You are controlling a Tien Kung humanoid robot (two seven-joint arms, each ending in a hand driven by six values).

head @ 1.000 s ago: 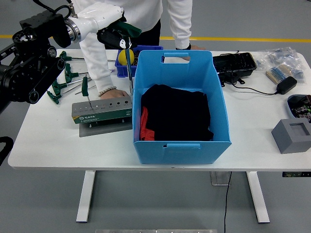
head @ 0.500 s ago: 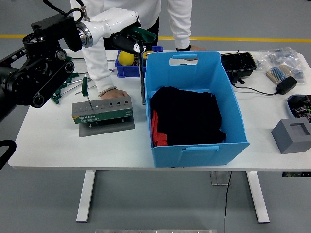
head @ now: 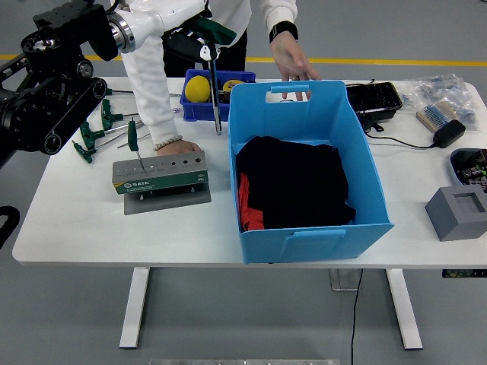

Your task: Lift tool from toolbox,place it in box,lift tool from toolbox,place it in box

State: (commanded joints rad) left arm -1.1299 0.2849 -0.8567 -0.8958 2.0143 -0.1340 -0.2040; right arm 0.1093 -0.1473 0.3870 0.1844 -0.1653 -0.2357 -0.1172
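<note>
green-handled tool [head: 214, 84] hangs clenched in the left hand [head: 196, 42]; one stands in the toolbox [head: 160, 174].

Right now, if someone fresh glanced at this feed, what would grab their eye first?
Probably the big blue box at table centre, with dark and red cloth in it. Next, the left hand at upper left holding a green-handled tool hanging shaft-down beside the box's far-left corner. Then the person across the table: one hand rests by the grey tool stand, the other hovers over the box's far rim.
</note>
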